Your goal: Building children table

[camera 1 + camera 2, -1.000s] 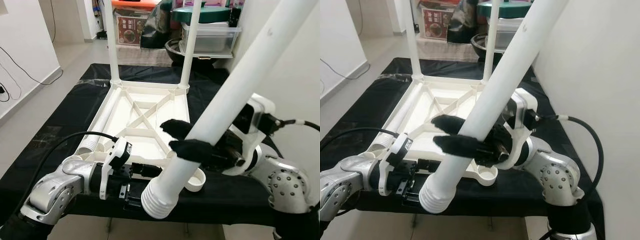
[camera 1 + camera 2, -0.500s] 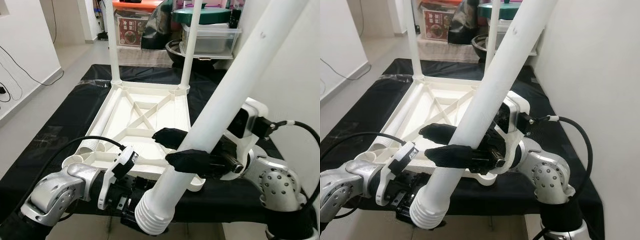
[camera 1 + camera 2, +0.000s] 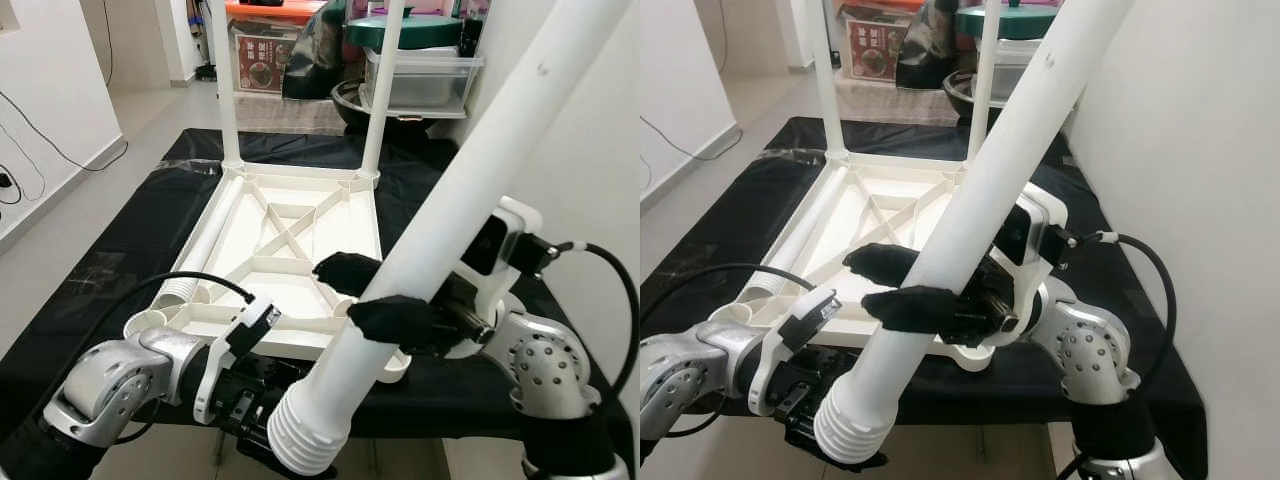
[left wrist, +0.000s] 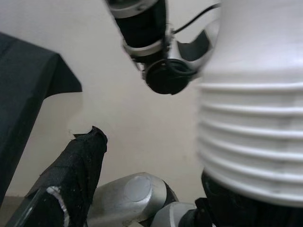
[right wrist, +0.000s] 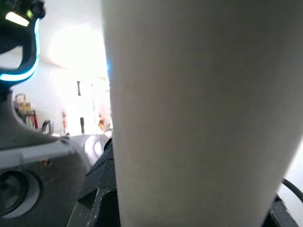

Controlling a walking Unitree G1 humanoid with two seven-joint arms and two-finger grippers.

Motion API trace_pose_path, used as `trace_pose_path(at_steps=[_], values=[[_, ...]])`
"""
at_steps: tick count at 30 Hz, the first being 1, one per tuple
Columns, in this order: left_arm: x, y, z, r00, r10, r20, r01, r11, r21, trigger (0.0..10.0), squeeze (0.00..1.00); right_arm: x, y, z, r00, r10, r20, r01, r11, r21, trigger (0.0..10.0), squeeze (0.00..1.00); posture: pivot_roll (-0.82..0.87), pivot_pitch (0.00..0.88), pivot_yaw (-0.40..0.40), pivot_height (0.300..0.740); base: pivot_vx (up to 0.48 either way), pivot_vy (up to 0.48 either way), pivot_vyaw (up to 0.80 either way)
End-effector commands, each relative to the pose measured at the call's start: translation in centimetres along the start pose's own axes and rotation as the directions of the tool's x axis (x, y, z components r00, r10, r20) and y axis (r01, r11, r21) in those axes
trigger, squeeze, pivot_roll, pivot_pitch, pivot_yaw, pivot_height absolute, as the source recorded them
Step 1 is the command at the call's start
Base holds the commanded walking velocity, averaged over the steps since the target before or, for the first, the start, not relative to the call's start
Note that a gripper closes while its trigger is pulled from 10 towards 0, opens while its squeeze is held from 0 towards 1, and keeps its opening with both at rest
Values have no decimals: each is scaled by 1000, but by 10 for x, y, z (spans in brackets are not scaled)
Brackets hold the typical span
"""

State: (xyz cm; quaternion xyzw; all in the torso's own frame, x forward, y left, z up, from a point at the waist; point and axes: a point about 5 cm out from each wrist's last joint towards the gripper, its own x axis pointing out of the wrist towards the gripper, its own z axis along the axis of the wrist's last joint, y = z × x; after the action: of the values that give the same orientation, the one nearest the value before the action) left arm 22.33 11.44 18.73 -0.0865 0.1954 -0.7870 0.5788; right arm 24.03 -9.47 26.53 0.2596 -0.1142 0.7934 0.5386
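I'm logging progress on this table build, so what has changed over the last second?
The left gripper has slid from beside the table leg's ribbed end to underneath it, while the leg's lower end dipped slightly toward the robot. The right gripper stays clamped round the leg's shaft. The upturned tabletop, its two fitted legs and the loose leg lying in it have not moved.

The right gripper (image 3: 372,296) reaches in from the right, its two black fingers (image 3: 345,270) clamped across a slanted white table leg (image 3: 450,210), one above, one below; the right arm is bent at the elbow; the left gripper (image 3: 262,425) sits low, under the leg's ribbed end, its forearm lying level.
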Motion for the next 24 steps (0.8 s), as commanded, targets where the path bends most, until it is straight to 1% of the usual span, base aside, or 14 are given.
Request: trace_pose_path(at_steps=[1,6,12,13,16,17,24], values=[[8,-9,13,994,-108,21,107,992,63,10000,0,-2,-10,-3,997,-76,-18,75,997,-14,0,0,99,0,-61,740,0,0,0],[7,-8,12,995,-102,17,101,993,58,10000,0,-5,-14,1,996,-92,0,92,996,-14,0,0,99,0,-60,740,0,0,0],[6,-8,10,996,-87,12,87,995,51,10000,0,-9,-14,0,995,-100,12,100,995,-2,0,0,104,0,-60,740,0,0,0],[5,-8,9,996,-87,10,86,995,50,10000,0,-10,-15,1,994,-107,32,107,994,6,0,0,104,0,-58,740,0,0,0],[5,-8,9,996,-87,9,86,995,50,10000,0,-10,-16,2,993,-110,39,109,994,9,0,0,104,0,-57,740,0,0,0],[5,-8,8,996,-86,-1,86,995,52,10000,0,-11,-17,5,991,-117,67,115,993,22,0,0,103,0,-56,740,0,0,0],[4,-8,7,996,-81,-21,82,995,56,10000,0,-17,-19,4,988,-138,63,136,990,32,0,0,102,0,-54,740,0,0,0]])
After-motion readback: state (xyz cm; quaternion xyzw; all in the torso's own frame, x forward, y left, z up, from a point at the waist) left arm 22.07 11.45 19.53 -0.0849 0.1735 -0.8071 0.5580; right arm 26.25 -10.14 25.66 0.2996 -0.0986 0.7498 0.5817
